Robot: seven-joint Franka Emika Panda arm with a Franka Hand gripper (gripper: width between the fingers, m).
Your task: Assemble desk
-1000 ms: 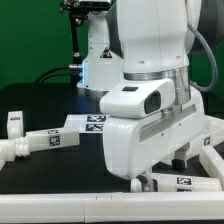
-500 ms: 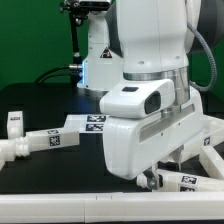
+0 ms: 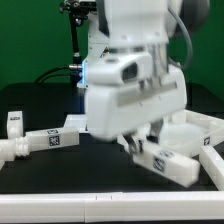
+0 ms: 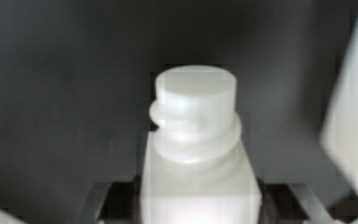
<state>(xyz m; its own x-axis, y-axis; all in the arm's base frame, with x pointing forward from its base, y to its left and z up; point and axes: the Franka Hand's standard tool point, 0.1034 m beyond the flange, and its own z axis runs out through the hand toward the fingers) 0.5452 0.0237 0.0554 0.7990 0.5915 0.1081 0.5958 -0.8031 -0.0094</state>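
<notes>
My gripper [image 3: 141, 147] is shut on a white square-post desk leg [image 3: 168, 163]. The leg hangs tilted just above the black table, a tag on its side. In the wrist view the leg [image 4: 197, 130] runs out from between my gripper [image 4: 197, 203] fingers [image 4: 115, 202], and its rounded screw tip points away. Two more tagged legs [image 3: 48, 140] lie at the exterior view's left. The white rimmed desk top [image 3: 208, 127] sits at the exterior view's right, partly hidden behind the arm.
The bulky white robot body [image 3: 130, 80] fills the middle of the exterior view. A green wall stands behind the table. A white strip [image 3: 90, 197] runs along the table's front edge. A black stand [image 3: 82, 30] rises at the back.
The jaws have closed on the leg that lay by the front edge. The arm has risen and swung toward the exterior view's left, lifting the leg off the table at a tilt.
</notes>
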